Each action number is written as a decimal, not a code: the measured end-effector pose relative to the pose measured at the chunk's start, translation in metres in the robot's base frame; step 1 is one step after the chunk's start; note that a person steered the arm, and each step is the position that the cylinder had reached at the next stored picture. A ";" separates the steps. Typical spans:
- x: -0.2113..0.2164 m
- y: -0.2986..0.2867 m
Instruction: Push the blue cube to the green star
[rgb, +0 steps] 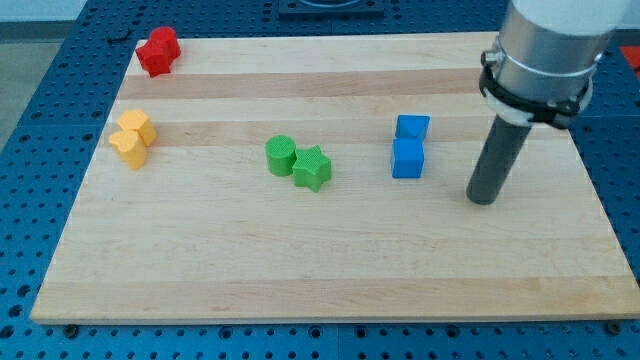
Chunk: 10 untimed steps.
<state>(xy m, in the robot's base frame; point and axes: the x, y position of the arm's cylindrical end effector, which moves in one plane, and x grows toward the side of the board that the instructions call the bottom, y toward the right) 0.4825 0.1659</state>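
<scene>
The blue cube (407, 158) sits right of the board's middle, with a second blue block (412, 127) touching it just above. The green star (312, 168) lies left of the cube, touching a green cylinder (281, 155) on its upper left. My tip (482, 198) rests on the board to the right of the blue cube and slightly below it, a short gap apart and touching no block.
Two red blocks sit at the board's top left corner. Two yellow blocks (132, 138) lie together at the left edge. The wooden board (300, 270) rests on a blue perforated table (40, 120).
</scene>
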 end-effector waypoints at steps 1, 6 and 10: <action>-0.025 0.000; -0.033 -0.076; -0.032 -0.095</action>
<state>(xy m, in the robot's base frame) 0.4501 0.0713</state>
